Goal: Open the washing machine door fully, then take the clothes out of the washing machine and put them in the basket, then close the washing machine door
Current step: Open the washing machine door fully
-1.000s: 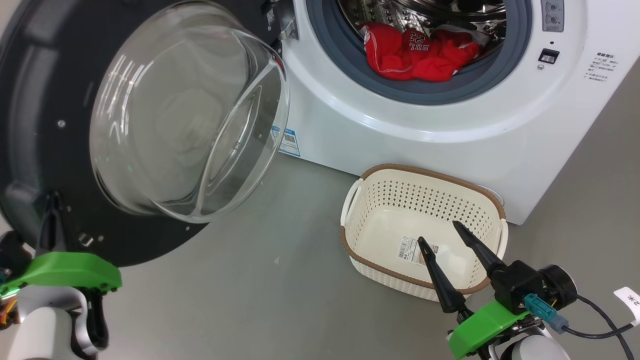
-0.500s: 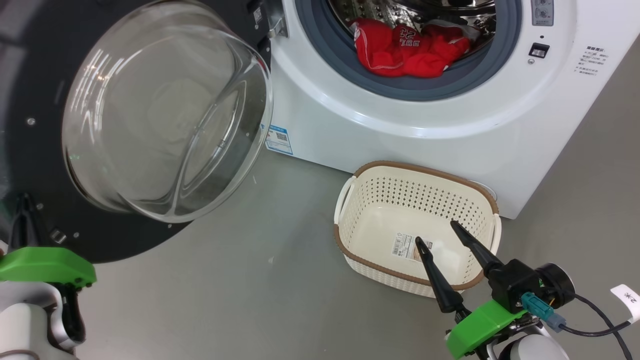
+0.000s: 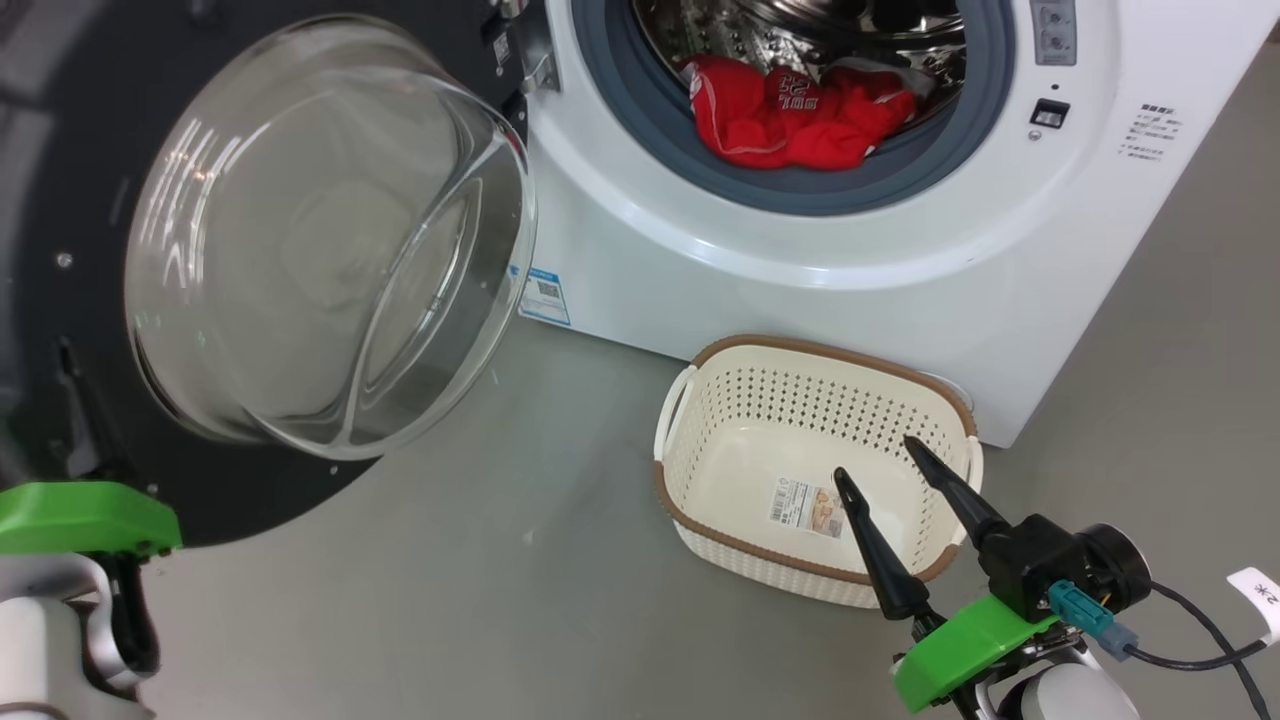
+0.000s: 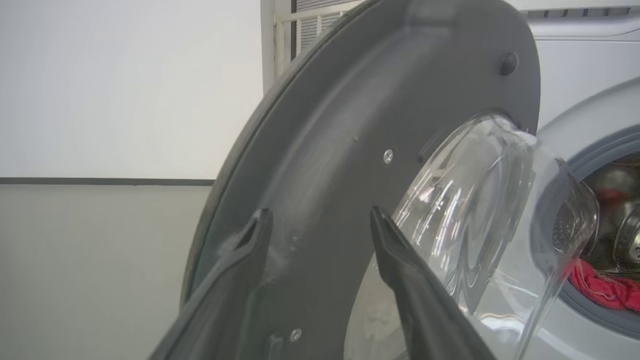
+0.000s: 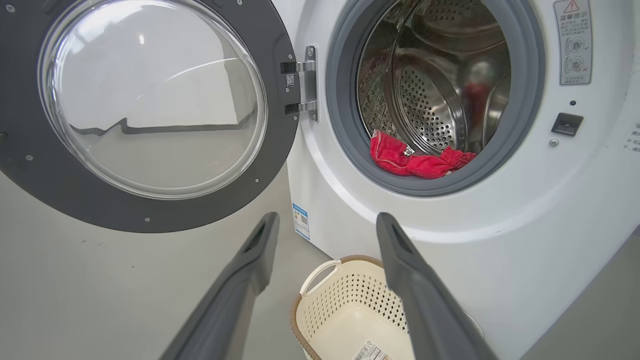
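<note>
The washing machine door (image 3: 60, 200) hangs wide open at the left, its glass bowl (image 3: 330, 240) bulging toward me. My left gripper (image 4: 320, 220) is open in front of the door's grey inner rim (image 4: 350, 125), holding nothing; one of its fingers (image 3: 78, 400) shows against the black rim. The red clothes (image 3: 790, 115) lie at the mouth of the washing machine (image 3: 800, 290), also seen as clothes (image 5: 410, 160) in the drum. The basket (image 3: 820, 350) stands on the floor before the machine. My right gripper (image 3: 875, 458) hangs open over the basket's near right corner.
Grey floor (image 3: 500, 560) stretches between the door and the basket. A black cable and a white tag (image 3: 1255, 600) trail from my right wrist at the lower right. A pale wall (image 4: 100, 100) stands behind the door.
My left gripper has gone from shut to open beside the door's rim. The head view has shifted, so the machine sits further left in it. The right gripper has kept its place.
</note>
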You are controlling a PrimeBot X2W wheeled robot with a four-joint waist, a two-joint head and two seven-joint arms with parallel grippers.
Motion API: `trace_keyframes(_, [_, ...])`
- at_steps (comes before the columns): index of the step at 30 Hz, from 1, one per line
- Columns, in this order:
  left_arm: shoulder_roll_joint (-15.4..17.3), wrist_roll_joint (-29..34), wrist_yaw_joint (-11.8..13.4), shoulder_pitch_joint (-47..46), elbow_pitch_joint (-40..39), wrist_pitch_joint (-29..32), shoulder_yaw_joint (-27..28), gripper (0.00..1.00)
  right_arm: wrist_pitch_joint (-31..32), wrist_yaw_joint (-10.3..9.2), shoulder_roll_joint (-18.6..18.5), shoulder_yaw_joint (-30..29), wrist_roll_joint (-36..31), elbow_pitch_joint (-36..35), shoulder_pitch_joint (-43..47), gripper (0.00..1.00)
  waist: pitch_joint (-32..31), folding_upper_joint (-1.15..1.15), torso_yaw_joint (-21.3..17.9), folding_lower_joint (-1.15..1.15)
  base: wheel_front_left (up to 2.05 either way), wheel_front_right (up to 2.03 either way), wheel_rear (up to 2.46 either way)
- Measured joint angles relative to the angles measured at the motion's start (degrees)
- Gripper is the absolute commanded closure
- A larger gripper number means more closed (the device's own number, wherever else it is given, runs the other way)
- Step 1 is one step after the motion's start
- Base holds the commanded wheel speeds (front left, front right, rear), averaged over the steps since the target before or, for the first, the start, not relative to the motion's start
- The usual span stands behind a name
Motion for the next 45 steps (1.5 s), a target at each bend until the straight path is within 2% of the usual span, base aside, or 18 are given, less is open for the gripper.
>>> trace_keyframes(5, [-0.91,0.35,-1.02,2.50,-6.61,0.00,1.05,0.00,-1.19,0.00,0.02,-0.37,1.43,0.83,-0.27,0.00,-1.10,0.00,-1.13,0.00,0.00,0.00,0.00])
trace_keyframes(8, [-1.77,0.34,-2.68,3.73,-10.94,-0.01,0.80,0.00,-1.62,0.00,0.02,-1.38,1.82,1.33,-0.27,0.00,-1.69,0.00,-2.10,0.00,0.00,0.00,0.00])
trace_keyframes(10, [-2.32,0.34,-4.08,4.32,-13.90,-0.01,-0.20,0.00,-1.94,0.00,0.03,-2.18,1.82,1.59,-0.28,0.00,-2.05,0.00,-2.85,0.00,0.00,0.00,0.00])
trace_keyframes(16, [-3.81,1.45,-6.01,7.25,-20.68,1.18,-5.11,0.00,-2.52,0.01,0.07,-4.75,2.25,2.42,-0.34,0.00,-3.07,0.00,-5.54,0.00,0.00,0.00,0.00])
trace_keyframes(21, [-5.00,-0.19,-7.75,9.51,-23.70,4.53,-8.12,0.00,-3.02,0.00,0.09,-6.64,1.69,2.85,-0.70,0.00,-3.60,0.00,-8.12,0.00,0.00,0.00,0.00])
trace_keyframes(25, [-4.71,-1.24,-9.46,11.95,-24.95,6.59,-11.29,0.00,-3.11,0.01,0.10,-7.78,1.52,2.87,-1.89,0.00,-3.88,0.00,-10.34,0.00,0.00,0.00,0.00])
trace_keyframes(33, [-4.04,-1.89,-10.49,16.05,-25.76,6.89,-15.13,0.00,-3.20,0.01,0.10,-8.60,1.08,0.96,-1.81,0.00,-4.69,0.00,-14.52,0.00,0.00,0.00,0.00])
trace_keyframes(45, [-3.22,-1.83,-9.95,21.43,-25.75,4.72,-15.25,0.00,-3.27,0.01,0.21,-9.87,0.04,-3.33,1.76,0.00,-6.37,0.00,-19.29,0.00,0.00,0.00,0.00])
